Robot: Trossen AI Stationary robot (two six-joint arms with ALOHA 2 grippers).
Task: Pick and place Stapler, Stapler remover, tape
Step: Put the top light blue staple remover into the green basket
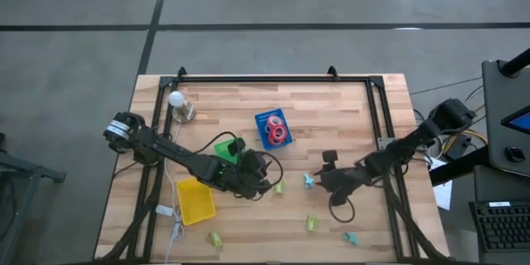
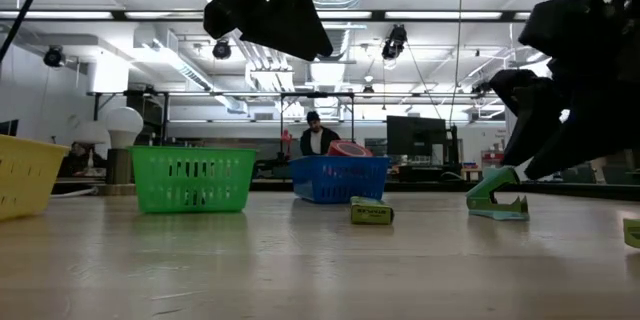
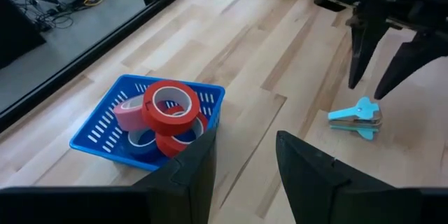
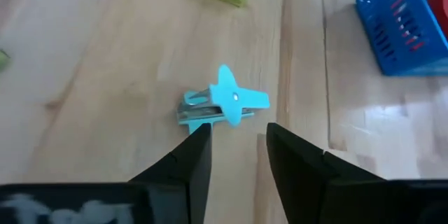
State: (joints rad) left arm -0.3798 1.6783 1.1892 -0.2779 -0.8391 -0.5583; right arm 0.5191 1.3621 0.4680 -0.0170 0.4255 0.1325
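Observation:
A teal staple remover lies flat on the wooden table. It also shows in the high view, the low view and the left wrist view. My right gripper is open and hovers just above and behind it, touching nothing. Red-pink and blue tape rolls sit inside the blue bin. My left gripper is open and empty, raised over the table near the blue bin.
A green bin and a yellow bin stand to the left. Small yellow-green boxes and a second teal remover lie scattered toward the near edge. A light bulb stands at the far left.

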